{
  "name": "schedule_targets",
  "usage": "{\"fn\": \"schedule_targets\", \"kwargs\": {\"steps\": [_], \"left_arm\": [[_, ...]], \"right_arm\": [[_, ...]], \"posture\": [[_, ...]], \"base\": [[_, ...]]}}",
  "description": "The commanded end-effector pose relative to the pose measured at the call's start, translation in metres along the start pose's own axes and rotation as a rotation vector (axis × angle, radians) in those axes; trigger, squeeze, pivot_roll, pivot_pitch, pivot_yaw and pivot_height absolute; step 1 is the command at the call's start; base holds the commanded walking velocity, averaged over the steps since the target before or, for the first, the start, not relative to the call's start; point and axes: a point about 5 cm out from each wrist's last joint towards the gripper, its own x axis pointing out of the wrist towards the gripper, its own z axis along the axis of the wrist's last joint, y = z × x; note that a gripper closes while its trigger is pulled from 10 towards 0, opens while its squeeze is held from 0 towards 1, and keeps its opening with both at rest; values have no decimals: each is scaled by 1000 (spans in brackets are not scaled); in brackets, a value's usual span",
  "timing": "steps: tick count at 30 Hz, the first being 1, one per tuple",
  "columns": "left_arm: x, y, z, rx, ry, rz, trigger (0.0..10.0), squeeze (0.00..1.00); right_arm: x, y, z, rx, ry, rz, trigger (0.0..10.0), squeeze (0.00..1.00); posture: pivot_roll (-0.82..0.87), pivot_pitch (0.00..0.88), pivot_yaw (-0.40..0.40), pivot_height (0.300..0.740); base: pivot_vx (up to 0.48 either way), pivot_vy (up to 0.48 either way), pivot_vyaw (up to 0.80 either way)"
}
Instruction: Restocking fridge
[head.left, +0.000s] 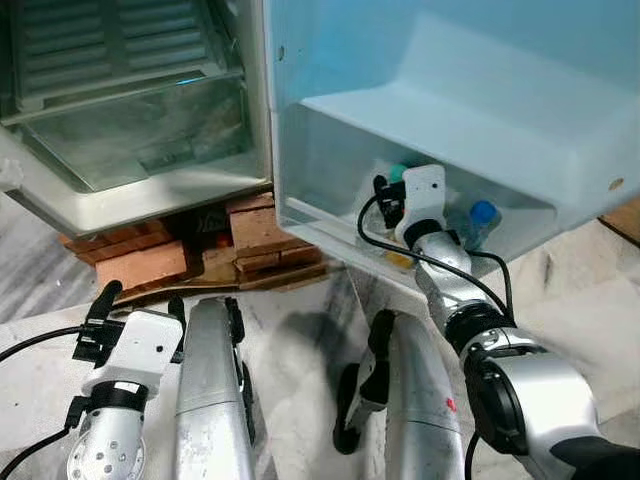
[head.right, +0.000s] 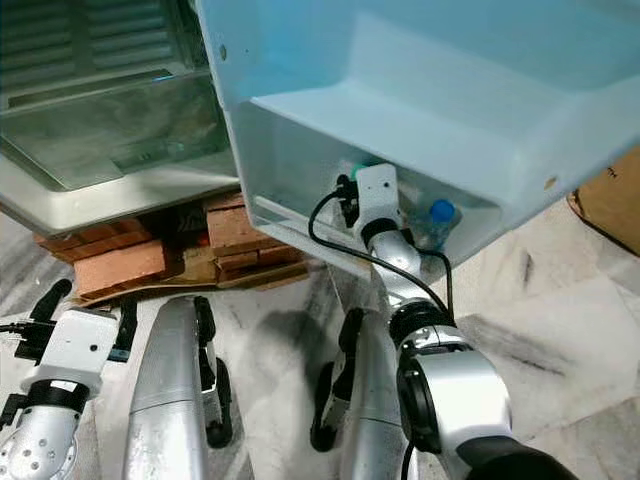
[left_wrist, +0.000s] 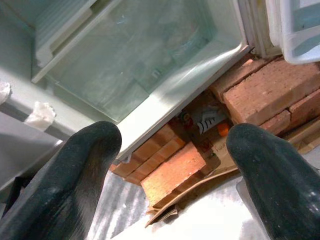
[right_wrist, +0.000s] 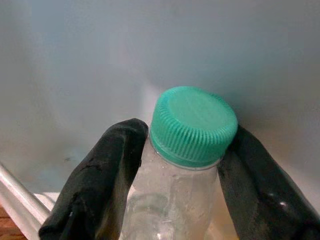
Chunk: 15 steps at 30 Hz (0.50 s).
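Observation:
A clear bottle with a green cap (right_wrist: 194, 125) stands in the lower shelf (head.left: 325, 222) of the open fridge door (head.left: 480, 80). My right gripper (right_wrist: 186, 132) reaches into that shelf and is shut on the bottle's neck, one black finger (right_wrist: 105, 170) on each side just under the cap. From the head, the green cap (head.left: 398, 172) peeks out beyond the right wrist. A blue-capped bottle (head.left: 483, 212) stands beside it in the same shelf. My left gripper (head.left: 140, 300) hangs low at the left, open and holding nothing.
The fridge body stands open at the upper left, with a clear crisper drawer (head.left: 130, 130) at its bottom. The fridge rests on red bricks (head.left: 260, 230) and cardboard. The floor is marble (head.left: 300, 340). A cardboard box (head.right: 610, 205) sits at the far right.

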Motion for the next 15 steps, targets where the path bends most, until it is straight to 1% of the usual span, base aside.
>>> {"fn": "schedule_targets", "kwargs": {"steps": [1,5,7,15], "left_arm": [[-3,-3,-5,12,28,-28,10000,0],[-1,-4,-5,11,27,-27,10000,0],[0,-5,-5,13,28,-22,10000,0],[0,-5,-6,14,28,-21,10000,0]], "right_arm": [[-9,-7,-19,15,87,-25,10000,1000],[-8,-9,-16,-5,70,-22,10000,1000],[-6,-14,-11,-35,46,-28,10000,1000],[-6,-14,-10,-38,40,-28,10000,1000]], "posture": [[294,346,-95,532],[292,342,-97,532],[290,336,-99,532],[289,335,-98,532]], "base": [[0,0,0],[0,0,0],[0,0,0],[0,0,0]]}}
